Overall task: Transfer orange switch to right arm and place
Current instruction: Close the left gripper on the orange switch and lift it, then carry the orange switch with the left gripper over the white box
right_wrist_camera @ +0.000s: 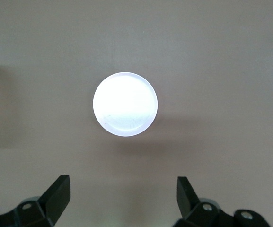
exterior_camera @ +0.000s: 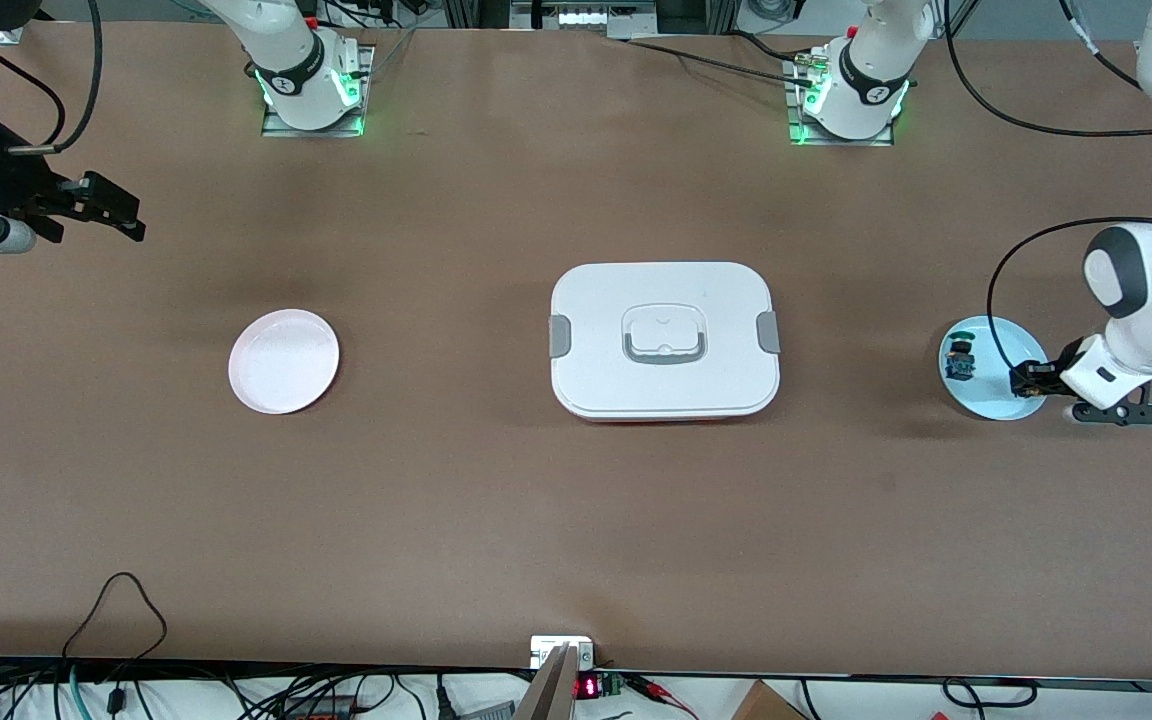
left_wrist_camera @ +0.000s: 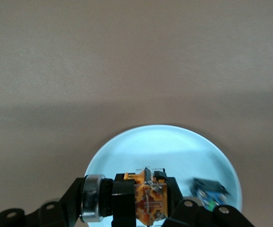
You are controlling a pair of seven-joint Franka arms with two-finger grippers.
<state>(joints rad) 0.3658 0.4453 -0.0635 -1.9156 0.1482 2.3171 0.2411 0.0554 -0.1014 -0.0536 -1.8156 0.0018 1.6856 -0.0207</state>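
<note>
Gripping the orange switch (left_wrist_camera: 148,201) over the blue plate (exterior_camera: 1006,405), the left claw (exterior_camera: 1028,381) is clamped on it. Right claw (exterior_camera: 106,212) waits spread wide, empty; handover and placement remain.

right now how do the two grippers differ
The left gripper is shut on the orange switch at the pale blue plate; the right gripper is open and holds nothing. The left is down at its plate at the left arm's end of the table; the right waits up in the air at the right arm's end, with the white plate in its view. Both have black fingers.
</note>
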